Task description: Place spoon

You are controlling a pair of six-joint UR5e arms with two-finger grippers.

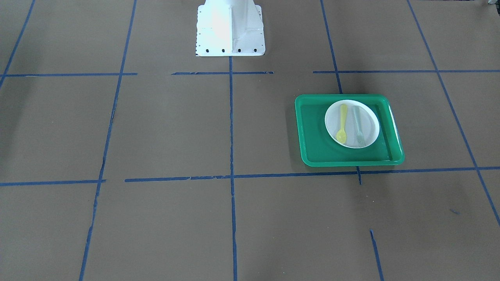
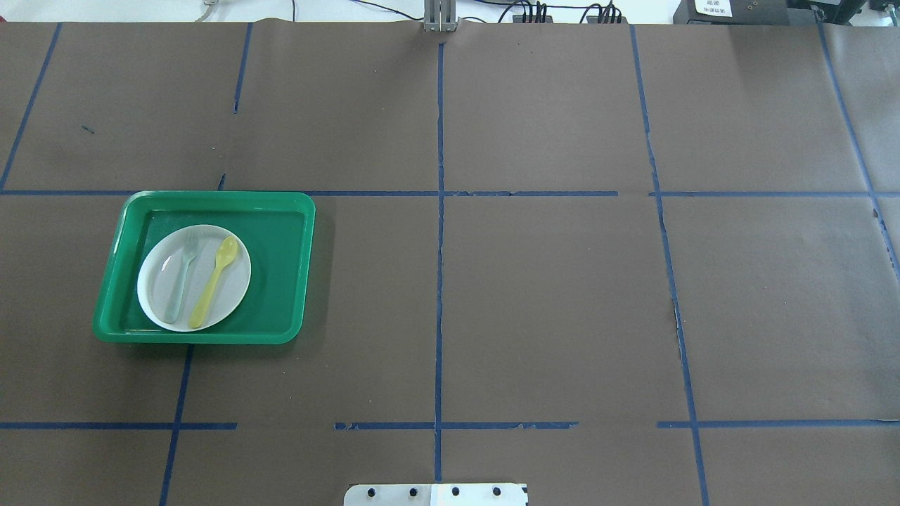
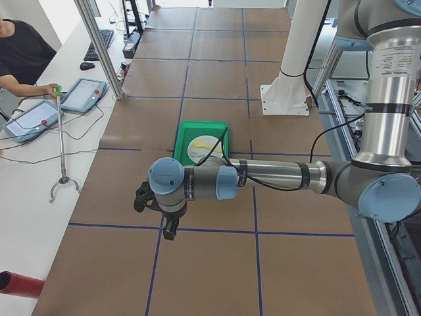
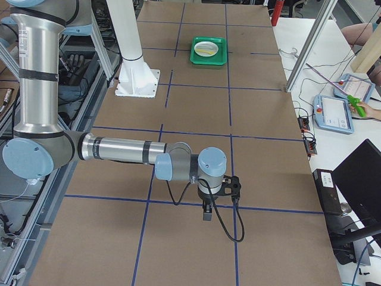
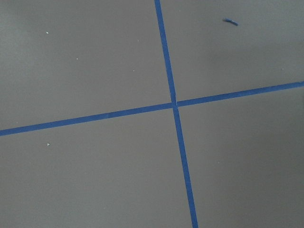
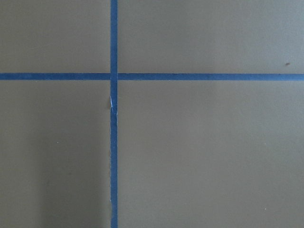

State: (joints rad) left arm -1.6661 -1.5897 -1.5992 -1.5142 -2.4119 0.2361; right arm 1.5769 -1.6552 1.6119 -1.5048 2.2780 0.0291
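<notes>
The pale-yellow spoon (image 1: 342,124) lies on a white plate (image 1: 370,115) beside a grey-translucent fork (image 1: 358,127), inside a green tray (image 1: 312,132). In the overhead view the spoon (image 2: 214,281) lies right of the fork (image 2: 181,277) on the plate (image 2: 238,277) in the tray (image 2: 281,260). My left gripper (image 3: 170,230) shows only in the exterior left view, hanging over bare table well short of the tray (image 3: 187,135). My right gripper (image 4: 206,213) shows only in the exterior right view, far from the tray (image 4: 221,52). I cannot tell whether either is open or shut.
Brown paper with blue tape lines (image 2: 439,281) covers the table. The robot's white base plate (image 1: 230,29) stands at the table's edge. An operator (image 3: 20,56) sits at a side desk with tablets. Both wrist views show only paper and tape.
</notes>
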